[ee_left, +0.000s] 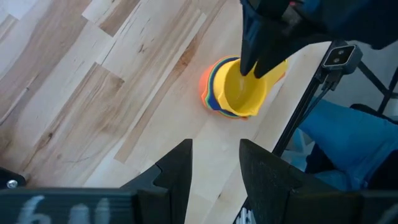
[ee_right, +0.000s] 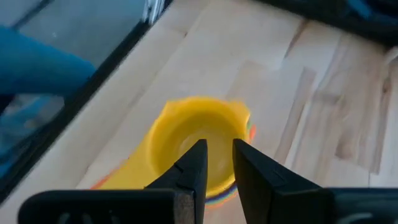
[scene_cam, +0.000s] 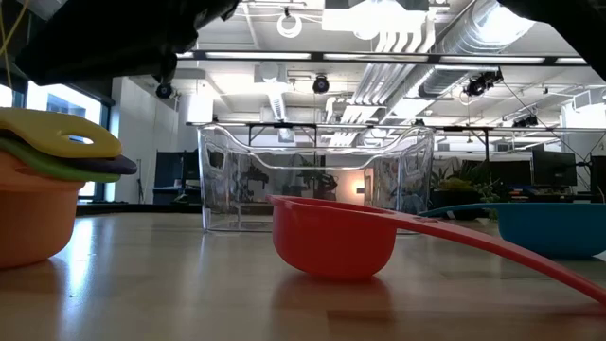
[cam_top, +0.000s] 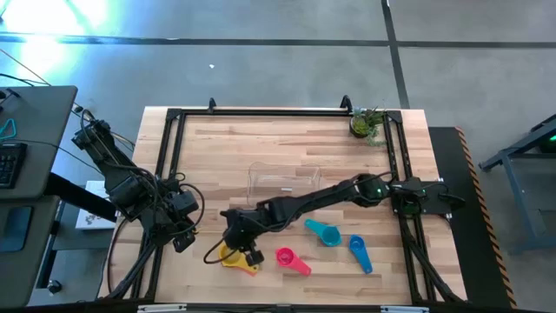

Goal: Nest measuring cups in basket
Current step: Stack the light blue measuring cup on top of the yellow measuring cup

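Flanking the magenta cup [cam_top: 287, 258], stacked cups [cam_top: 234, 255] and teal cup [cam_top: 323, 231].

A: Where does the basket [cam_top: 285, 185] sit?
B: Mid-worktop [cam_top: 287, 139], beyond the cups. The nested stack [cam_top: 236, 256] lies near-left; three loose cups [cam_top: 323, 231] spread rightward. A plant [cam_top: 367, 123] stands far-right.

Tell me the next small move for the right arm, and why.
Probably lift the right hand clear of the stacked cups, then go for the magenta cup. Its fingers stand slightly apart over the yellow top cup, gripping nothing, and loose cups remain outside the basket.
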